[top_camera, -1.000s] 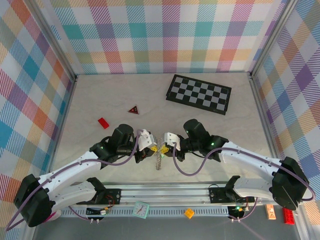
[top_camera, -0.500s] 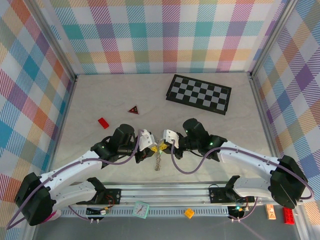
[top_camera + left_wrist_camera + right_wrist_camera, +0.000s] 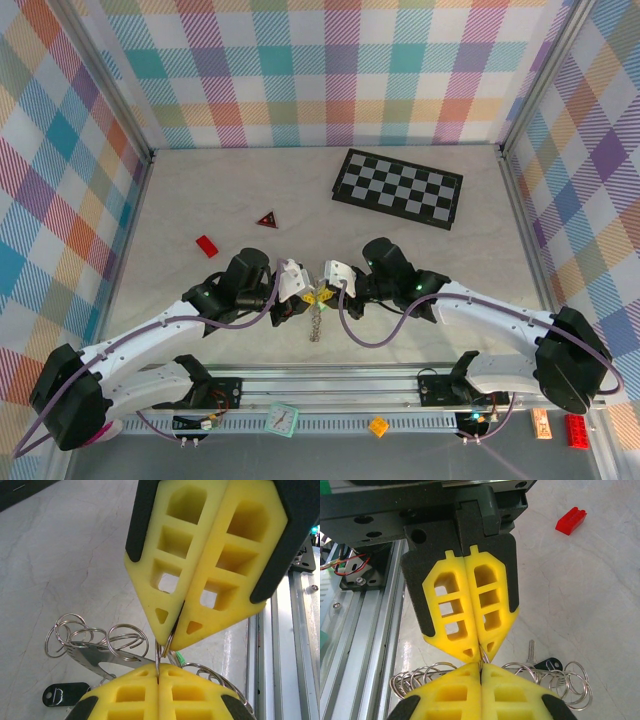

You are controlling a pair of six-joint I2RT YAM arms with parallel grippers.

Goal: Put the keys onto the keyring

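My left gripper (image 3: 158, 674) and right gripper (image 3: 480, 669) meet tip to tip, both clamped tight on one thin wire loop of the keyring (image 3: 98, 639). Its other loops, a key (image 3: 102, 656) and a black tag (image 3: 64, 695) crowd beside my fingertips. The tag's mark is unreadable. A red brick (image 3: 571, 520) lies well apart.

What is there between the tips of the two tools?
A thin wire ring bridges the small gap; the left tool and the right tool both pinch it. The left wrist view shows this.
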